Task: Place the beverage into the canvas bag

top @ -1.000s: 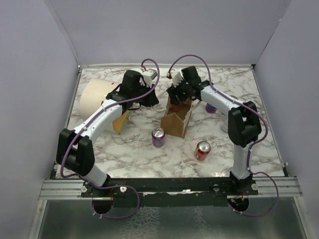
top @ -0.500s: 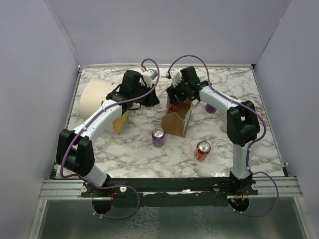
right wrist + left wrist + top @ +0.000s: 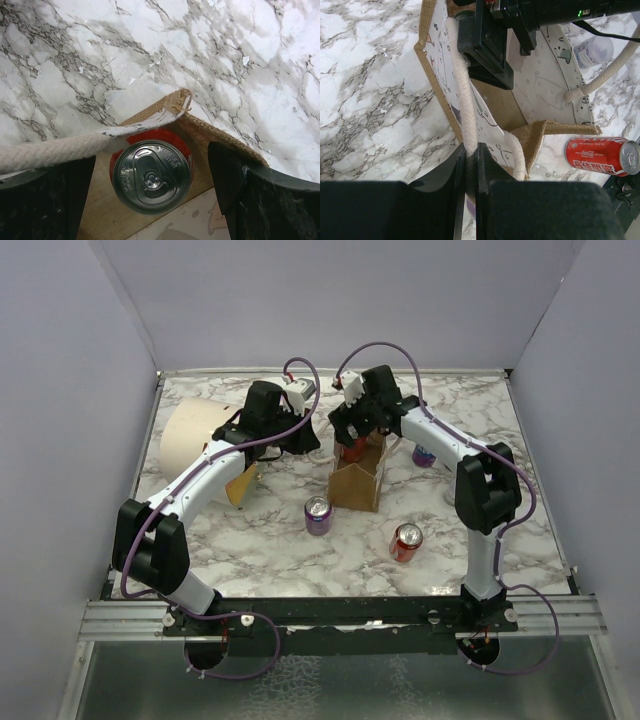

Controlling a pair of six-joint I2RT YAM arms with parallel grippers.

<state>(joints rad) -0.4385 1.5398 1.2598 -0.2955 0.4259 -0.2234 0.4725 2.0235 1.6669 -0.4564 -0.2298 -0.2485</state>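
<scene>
You are wrapping up the drop, by my reading. Your right end effector (image 3: 151, 197) is hovering with fingers spread wide, gripping nothing, over the red aluminium beverage can (image 3: 151, 176). The can is standing upright inside the boxy tan canvas bag (image 3: 357, 485), at its far end. Your left end effector (image 3: 468, 185) is clenching the bag's cream rope handle (image 3: 462, 100) (keeping the mouth open). Next, you are likely needing a straight lift, clear of that handle.
</scene>
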